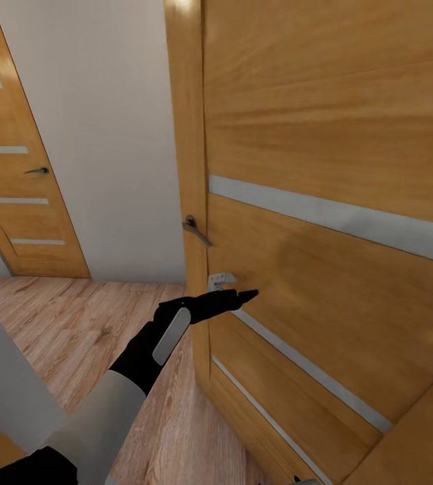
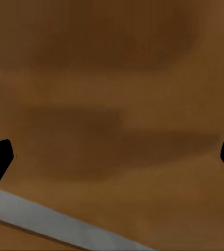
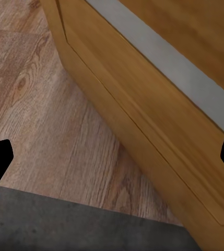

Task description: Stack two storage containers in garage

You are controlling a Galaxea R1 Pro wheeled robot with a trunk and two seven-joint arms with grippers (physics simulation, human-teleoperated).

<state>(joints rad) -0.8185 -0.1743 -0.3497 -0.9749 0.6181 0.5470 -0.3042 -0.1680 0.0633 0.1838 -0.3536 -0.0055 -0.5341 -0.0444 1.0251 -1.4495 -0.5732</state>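
Head view: left hand (image 1: pixel 240 296), open and empty, reaches toward the wooden door (image 1: pixel 324 202) just below its lever handle (image 1: pixel 194 229); right hand (image 3: pixel 112 157) hangs open above the plank floor (image 3: pixel 44 115).

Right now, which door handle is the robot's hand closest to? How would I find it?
Find the big wooden door with grey stripes, right beside the left gripper. Its handle is a dark lever on the door's left edge, just above the gripper. The other handle sits on the far door, across the white wall.
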